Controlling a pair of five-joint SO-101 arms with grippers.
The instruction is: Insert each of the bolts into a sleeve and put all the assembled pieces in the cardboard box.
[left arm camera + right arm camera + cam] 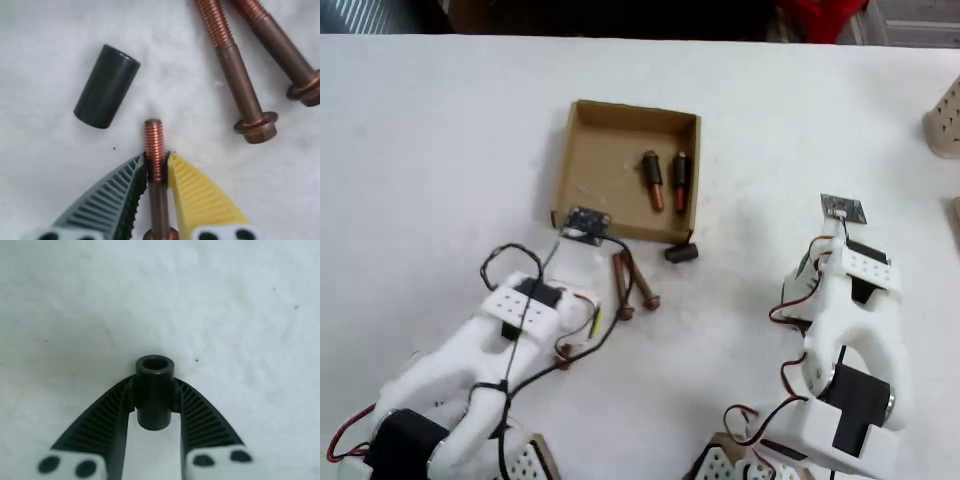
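a copper bolt [154, 137] is pinched by its threaded shank between the grey and yellow fingers of the left gripper [156, 159]. its tip is pointed toward a loose black sleeve [106, 86] lying near it on the white table [40, 165]. two more bolts [239, 80] are laid side by side close by. a second sleeve [154, 371] is clamped in the right gripper [154, 390], open end toward the camera. in the cardboard box [582, 165] two pieces [653, 181] are seen, apparently bolts already sleeved.

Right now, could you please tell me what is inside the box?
Two sleeved bolts lie side by side on the box floor. The left arm's board hides part of the near wall.
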